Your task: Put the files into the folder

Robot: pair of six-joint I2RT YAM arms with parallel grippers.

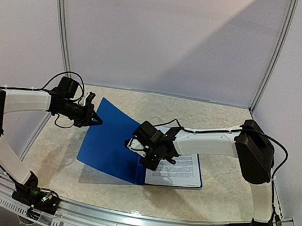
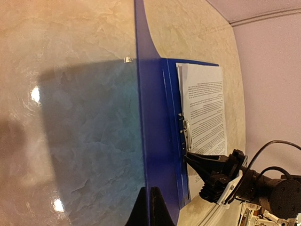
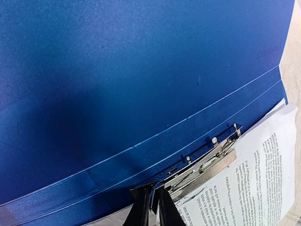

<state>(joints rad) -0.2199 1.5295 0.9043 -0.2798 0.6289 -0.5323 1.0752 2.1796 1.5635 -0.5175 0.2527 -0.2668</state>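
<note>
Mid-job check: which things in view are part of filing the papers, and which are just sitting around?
Part of the job:
folder, its cover pinched and held up by the left gripper
files, lying in the open folder
metal clip, with the right gripper at it

Just around:
table
backdrop walls
arm cable

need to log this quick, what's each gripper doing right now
left gripper: closed, holding the folder cover up
right gripper: at the metal clip, jaws almost together; grip cannot be told
</note>
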